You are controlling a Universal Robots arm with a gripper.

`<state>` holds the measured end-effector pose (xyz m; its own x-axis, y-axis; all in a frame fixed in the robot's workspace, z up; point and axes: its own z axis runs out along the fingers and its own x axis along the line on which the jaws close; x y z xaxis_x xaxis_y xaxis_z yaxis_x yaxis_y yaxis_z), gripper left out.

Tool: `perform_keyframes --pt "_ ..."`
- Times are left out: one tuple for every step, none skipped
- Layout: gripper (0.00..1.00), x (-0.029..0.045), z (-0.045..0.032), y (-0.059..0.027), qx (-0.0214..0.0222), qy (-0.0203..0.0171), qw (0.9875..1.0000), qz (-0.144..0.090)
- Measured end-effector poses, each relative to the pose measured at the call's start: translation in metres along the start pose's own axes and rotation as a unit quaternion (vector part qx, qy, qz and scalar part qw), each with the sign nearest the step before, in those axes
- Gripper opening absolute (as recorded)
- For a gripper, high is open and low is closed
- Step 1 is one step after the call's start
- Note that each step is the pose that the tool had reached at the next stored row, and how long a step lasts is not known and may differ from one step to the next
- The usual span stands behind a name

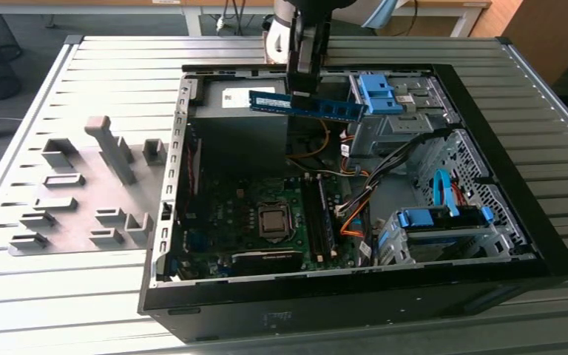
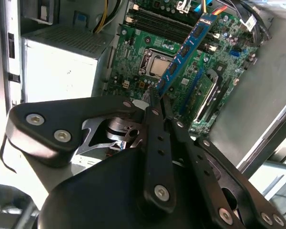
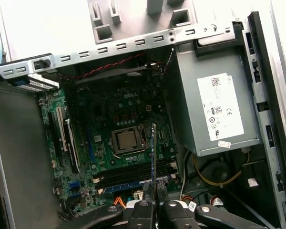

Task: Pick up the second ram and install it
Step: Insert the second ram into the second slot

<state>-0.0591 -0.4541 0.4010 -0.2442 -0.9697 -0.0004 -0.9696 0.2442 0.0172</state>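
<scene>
My gripper (image 1: 302,87) is shut on the second ram (image 1: 309,106), a long blue circuit-board stick with black chips. It holds the stick near its middle, in the air over the rear part of the open computer case (image 1: 166,244). In the second wrist view the second ram (image 2: 186,50) juts out from the gripper (image 2: 157,99) over the green motherboard (image 2: 148,71). In the first wrist view the second ram (image 3: 153,152) shows edge-on above the long black memory slots (image 3: 133,172), with the gripper (image 3: 155,204) clamped on it. The stick is well clear of the slots (image 1: 316,214).
A grey power supply (image 3: 214,109) fills one corner of the case. Light-blue drive-bay latches (image 1: 378,92) and a drive cage (image 1: 442,222) stand at the exterior view's right, with orange cables (image 1: 353,218) beside the slots. A grey fixture plate with blocks (image 1: 86,192) lies on the slatted table (image 1: 521,96).
</scene>
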Motion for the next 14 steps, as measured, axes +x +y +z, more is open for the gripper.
perform_keyframes --pt "0.14 0.0000 0.0000 0.0000 0.0000 -0.0001 1.0000 0.007" --pt "0.14 0.0000 0.0001 0.0000 0.0000 -0.0002 0.9999 0.013" --pt "0.14 0.0000 0.0001 0.0000 0.0000 -0.0003 0.9998 0.019" --pt "0.14 0.0000 0.0001 0.0000 0.0000 -0.0004 0.9997 0.026" --pt "0.14 0.0000 0.0002 0.0000 0.0000 -0.0006 0.9995 0.031" --pt "0.14 0.0000 0.0002 -0.0001 0.0000 -0.0006 0.9994 0.035" --pt "0.14 0.0000 0.0002 -0.0002 0.0000 -0.0007 0.9993 0.037" --pt "0.14 0.0000 0.0002 -0.0002 0.0000 -0.0007 0.9993 0.038" --pt "0.14 0.0000 0.0002 -0.0001 0.0000 -0.0007 0.9993 0.038" --pt "0.14 0.0000 0.0002 -0.0001 0.0000 -0.0007 0.9993 0.038" --pt "0.14 0.0000 0.0002 -0.0001 0.0000 -0.0007 0.9993 0.038" --pt "0.14 0.0000 0.0002 -0.0001 0.0000 -0.0007 0.9993 0.038" --pt "0.14 0.0000 0.0002 -0.0001 0.0000 -0.0007 0.9993 0.038" --pt "0.14 0.0000 0.0002 -0.0001 0.0000 -0.0007 0.9993 0.038"
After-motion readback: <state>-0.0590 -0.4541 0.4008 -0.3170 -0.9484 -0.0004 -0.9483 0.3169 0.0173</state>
